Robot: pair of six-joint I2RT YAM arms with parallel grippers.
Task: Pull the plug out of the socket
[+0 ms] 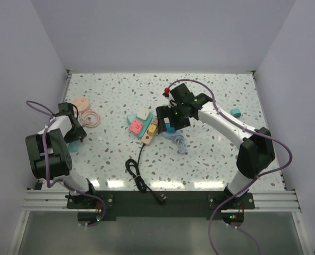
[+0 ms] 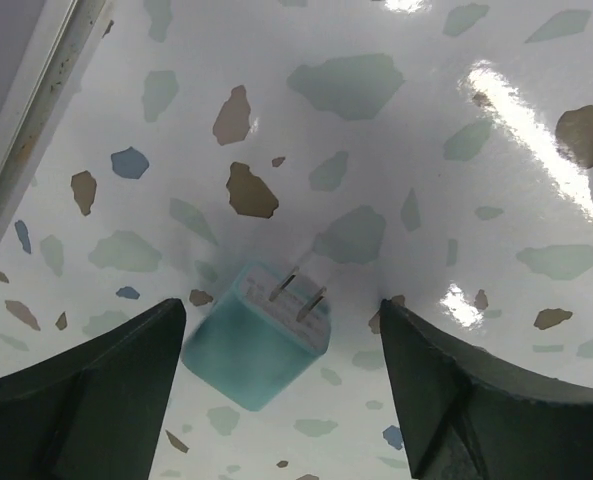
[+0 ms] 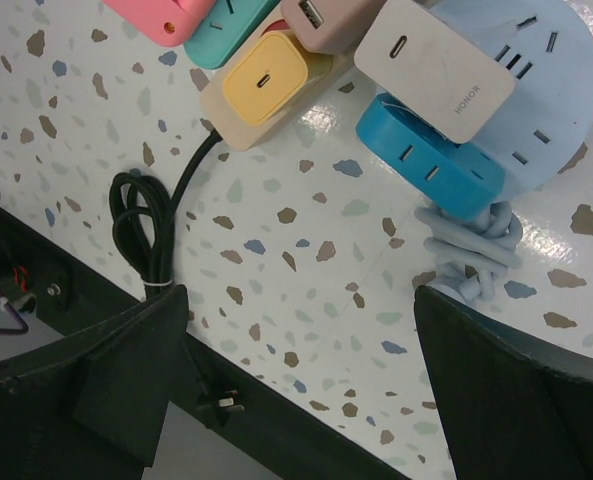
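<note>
The socket [image 3: 238, 125] is a pale beige oblong strip at the top of the right wrist view, with a thin black cable [image 3: 191, 170] at its end. A yellow plug [image 3: 266, 78] and a brownish one [image 3: 326, 15] sit in it, and a white HONOR plug [image 3: 436, 65] in the round strip to its right. In the top view the socket [image 1: 151, 132] lies mid-table under my right gripper [image 1: 168, 121]. My right gripper [image 3: 296, 385] is open and empty, above bare table just near of the strip. My left gripper [image 2: 281, 395] is open at the far left. A loose teal cube plug [image 2: 251, 350] lies prongs-up between its fingers [image 2: 86, 395], slightly blurred.
A light blue round power strip [image 3: 546, 70], a blue block [image 3: 426, 160] and a coiled pale cable [image 3: 471, 250] crowd the socket's right. Pink [image 3: 166, 15] and teal [image 3: 226, 25] blocks lie left. The bundled black cable [image 1: 138, 170] runs to the near edge. A pink coil [image 1: 89, 118] lies far left.
</note>
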